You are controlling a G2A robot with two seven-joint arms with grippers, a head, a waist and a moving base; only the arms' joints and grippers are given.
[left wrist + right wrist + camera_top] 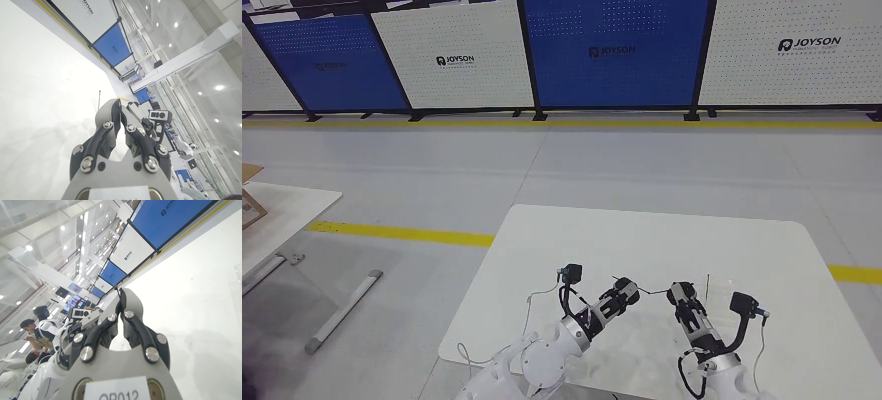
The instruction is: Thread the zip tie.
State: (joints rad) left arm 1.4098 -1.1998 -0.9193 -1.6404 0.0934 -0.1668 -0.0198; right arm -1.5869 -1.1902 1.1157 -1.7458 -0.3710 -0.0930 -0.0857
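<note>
A thin black zip tie (652, 292) spans the gap between my two grippers, well above the front part of the white table (662, 240). My left gripper (630, 290) is shut, its pads (117, 111) pressed together at one end of the tie. My right gripper (121, 298) is shut on the other end, and the tie's small head (116, 288) sticks out past the fingertips. In the top view the right gripper (674, 292) faces the left one, a short way apart. The left arm's gripper (92, 313) also appears close behind the right gripper's fingers.
A second black zip tie (99, 100) lies loose on the table just beyond the grippers, also seen from above (708, 284). A faint clear plastic piece (238, 273) rests farther right. A side table (282, 215) stands off to the left.
</note>
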